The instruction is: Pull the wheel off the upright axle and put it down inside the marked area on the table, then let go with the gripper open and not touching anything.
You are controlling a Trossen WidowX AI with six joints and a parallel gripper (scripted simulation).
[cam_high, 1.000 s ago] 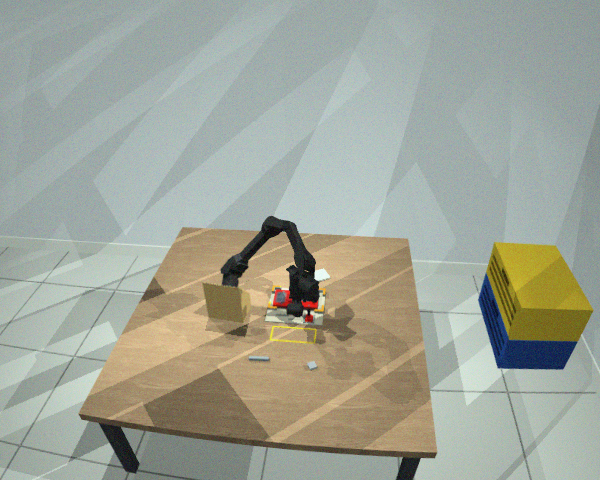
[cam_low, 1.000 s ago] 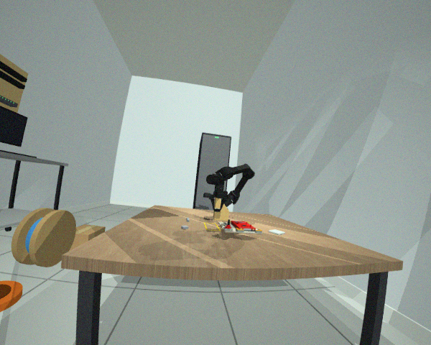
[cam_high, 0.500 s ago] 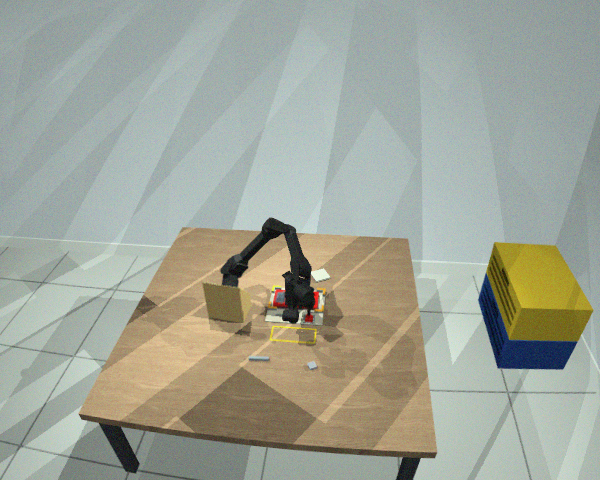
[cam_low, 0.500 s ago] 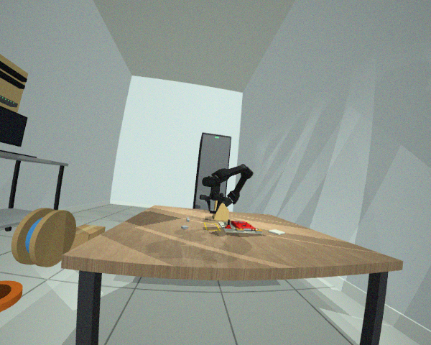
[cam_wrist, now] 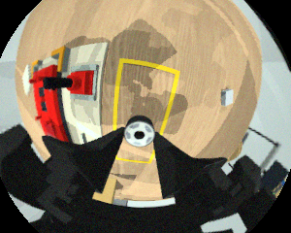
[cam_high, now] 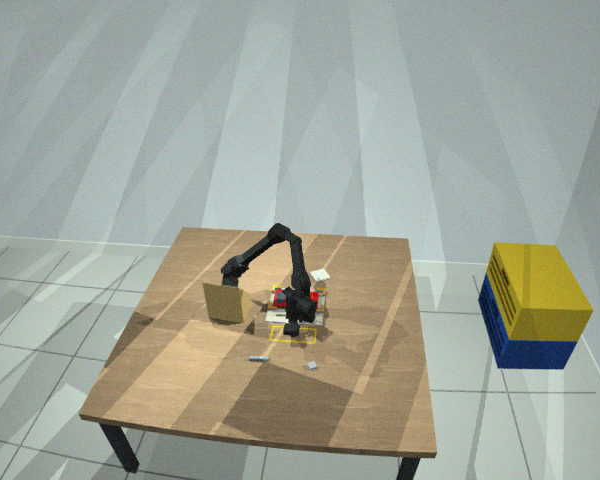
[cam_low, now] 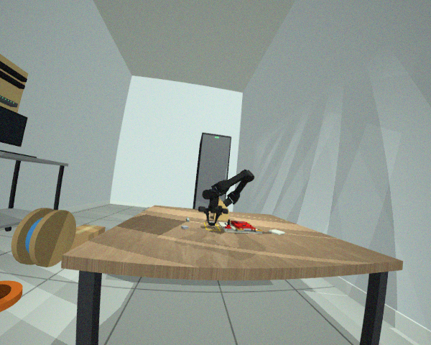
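My gripper (cam_high: 290, 331) (cam_low: 211, 223) (cam_wrist: 139, 132) is shut on the wheel (cam_wrist: 139, 127), a black tyre with a pale spoked hub. In the wrist view the wheel overlaps the lower part of the marked area (cam_high: 293, 341) (cam_wrist: 150, 64), a yellow outline on the table. The gripper is low over that area; whether the wheel touches the table cannot be told. The black axle (cam_wrist: 58, 83) stands without the wheel on a red block (cam_wrist: 87, 83) on the pale board (cam_wrist: 94, 116), left of the outline in the wrist view. The arm hides the axle in the top view.
A red part (cam_high: 277, 298) (cam_low: 242, 225) (cam_wrist: 45, 104) with orange edging lies on the board's far side. A tan upright block (cam_high: 225, 303) stands left of it. A grey cylinder (cam_high: 258, 358) and a small grey block (cam_high: 312, 365) (cam_wrist: 226, 97) lie nearer the front. A white tile (cam_high: 320, 274) (cam_low: 276, 231) lies behind.
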